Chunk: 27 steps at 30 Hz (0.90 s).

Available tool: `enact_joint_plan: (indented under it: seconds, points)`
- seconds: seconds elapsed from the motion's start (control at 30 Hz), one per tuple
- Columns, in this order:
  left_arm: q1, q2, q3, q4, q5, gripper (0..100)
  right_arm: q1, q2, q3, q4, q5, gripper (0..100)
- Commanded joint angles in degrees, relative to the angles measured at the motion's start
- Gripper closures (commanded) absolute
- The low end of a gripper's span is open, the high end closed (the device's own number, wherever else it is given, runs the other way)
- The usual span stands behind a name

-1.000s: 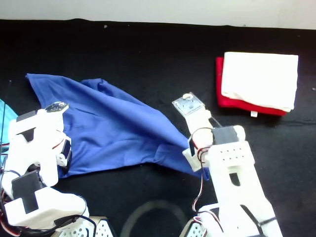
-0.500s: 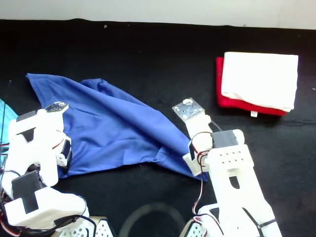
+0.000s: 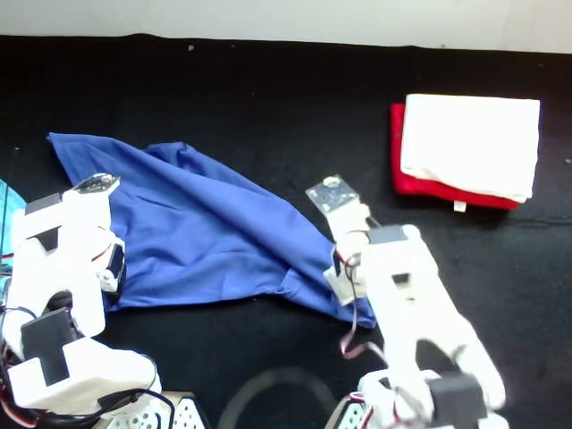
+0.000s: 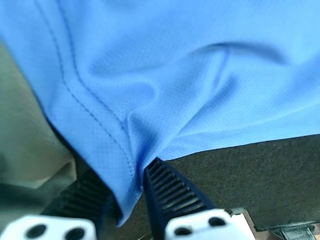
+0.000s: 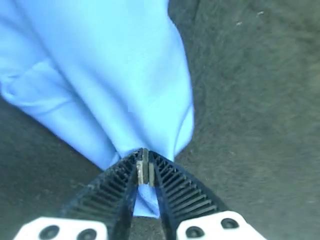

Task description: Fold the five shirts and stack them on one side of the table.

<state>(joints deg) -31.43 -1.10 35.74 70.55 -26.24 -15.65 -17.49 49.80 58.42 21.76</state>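
The blue shirt (image 3: 206, 228) lies spread out, well apart from the folded pile (image 3: 469, 147), its long axis slanting from the end nearest the pile to the corner farthest from it; the right gripper (image 5: 144, 161), nearer the pile, is clamped tight on that near end; the left gripper (image 4: 125, 175), farther from the pile, pinches the shirt's hem between nearly closed jaws.
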Motion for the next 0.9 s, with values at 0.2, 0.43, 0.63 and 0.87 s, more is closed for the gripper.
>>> enact_joint_plan:
  seconds: [0.2,0.43,0.63,0.87]
  points:
    - [-0.48,-0.22,-1.71,0.62,-0.09,99,1.71,26.24,-32.40,-0.57,0.09,98.5]
    - [-0.48,-0.22,-1.71,0.62,-0.09,99,5.93,44.26,-59.82,7.96,0.09,98.5]
    - [-0.48,-0.22,-1.80,0.62,-0.09,99,7.52,47.60,-75.74,24.84,0.09,98.5]
    - [-0.31,-0.22,-1.80,0.35,-0.09,99,7.25,47.52,-85.23,41.19,0.53,88.9]
